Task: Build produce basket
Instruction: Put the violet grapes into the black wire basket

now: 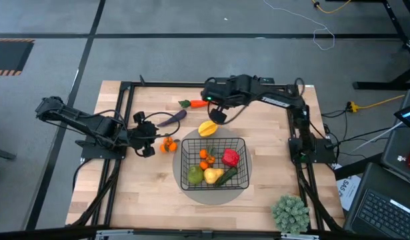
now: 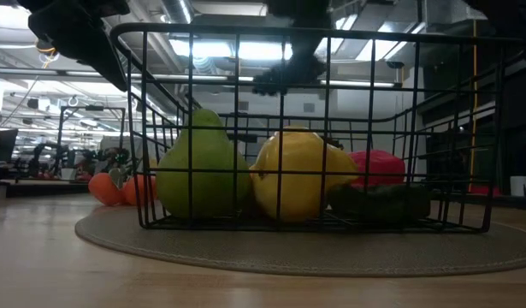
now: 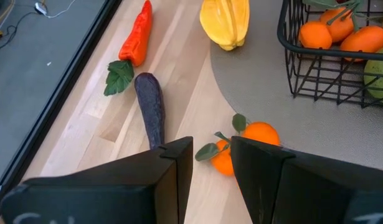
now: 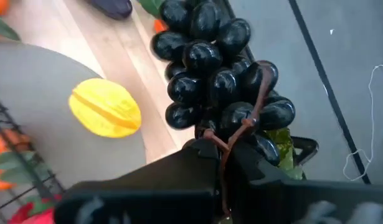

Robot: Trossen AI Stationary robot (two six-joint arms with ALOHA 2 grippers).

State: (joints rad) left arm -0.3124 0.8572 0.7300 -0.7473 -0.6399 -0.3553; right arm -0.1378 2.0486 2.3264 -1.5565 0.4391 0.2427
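Even, bright overhead light falls on the tabletop (image 1: 138,193) in the high view, with only soft, short shadows under the arms and no harsh glare. In the low view the ceiling lights (image 2: 245,50) glow brightly behind the basket (image 2: 314,128), so its wires and the arm parts above read as dark silhouettes; the room beyond is soft and out of focus. In the right wrist view the grapes (image 4: 219,74) carry small glossy highlights, and the near hand is blurred. The left wrist view is sharp on the wood, soft on its own fingers (image 3: 169,180)
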